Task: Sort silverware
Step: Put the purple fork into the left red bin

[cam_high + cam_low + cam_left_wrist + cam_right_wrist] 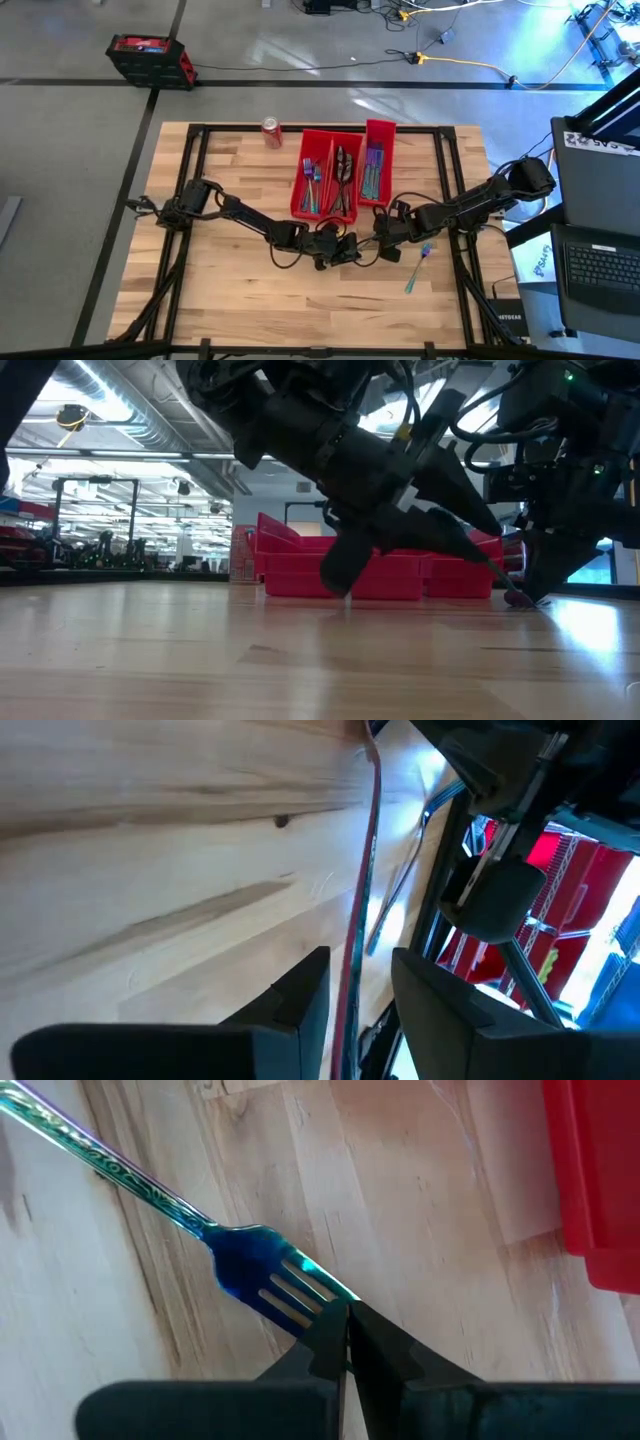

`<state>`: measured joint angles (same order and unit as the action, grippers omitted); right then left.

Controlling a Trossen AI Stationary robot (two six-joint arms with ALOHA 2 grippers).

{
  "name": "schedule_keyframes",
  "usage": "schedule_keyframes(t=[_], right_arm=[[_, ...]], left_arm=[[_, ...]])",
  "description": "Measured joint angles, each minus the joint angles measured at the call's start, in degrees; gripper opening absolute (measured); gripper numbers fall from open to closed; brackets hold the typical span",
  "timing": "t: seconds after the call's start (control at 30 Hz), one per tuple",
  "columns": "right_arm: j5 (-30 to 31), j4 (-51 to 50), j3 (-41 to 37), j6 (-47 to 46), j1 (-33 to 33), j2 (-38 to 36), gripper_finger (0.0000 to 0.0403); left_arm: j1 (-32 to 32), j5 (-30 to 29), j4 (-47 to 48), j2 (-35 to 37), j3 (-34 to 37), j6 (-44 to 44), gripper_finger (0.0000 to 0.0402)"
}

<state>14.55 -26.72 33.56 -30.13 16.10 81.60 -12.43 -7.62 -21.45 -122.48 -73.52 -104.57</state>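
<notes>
A teal-blue fork [418,268] lies flat on the wooden table right of the middle, and another fork's tines show in the right wrist view. My right gripper [345,1320] is shut, with its tips down at those tines. It also shows in the low view [528,592]. My left gripper [345,248] stands just left of it and is part open around a slim piece of silverware [362,870]. That piece is seen edge-on, so I cannot tell its kind. Three red bins [303,170] at the far middle hold more silverware. My left gripper has the slim piece [350,982] between its two fingers [305,985]; the piece runs on forward beyond the tips, toward my right arm. I cannot tell whether its far end [372,750] touches the table. My right gripper has its shut fingertips [330,1330] at the ends of the other fork's tines [312,1292], coming steeply from above. They hold that fork off the table.
A red soda can [271,132] stands at the far edge, left of the bins. A black frame [195,160] runs along the table's edges. Bare wood [250,290] lies at the near left. A laptop [600,265] sits off the table's right side.
</notes>
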Motion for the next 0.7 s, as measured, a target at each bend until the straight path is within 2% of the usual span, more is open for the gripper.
schedule_keyframes(t=[0.13, 0.33, 0.7], right_arm=[[0.0, 0.02, 0.0, 0.0, 0.0, 0.0, 0.0], [0.0, 0.0, 0.0, 0.0, 0.0, 0.0, 0.0], [0.0, 0.0, 0.0, 0.0, 0.0, 0.0, 0.0]], left_arm=[[0.0, -0.07, 0.04, 0.0, 0.02, 0.02, 0.0077], [0.12, -1.03, -0.43, 0.0, 0.04, 1.46, 0.0007], [0.44, -1.18, -3.19, 0.0, 0.11, 4.59, 0.0]])
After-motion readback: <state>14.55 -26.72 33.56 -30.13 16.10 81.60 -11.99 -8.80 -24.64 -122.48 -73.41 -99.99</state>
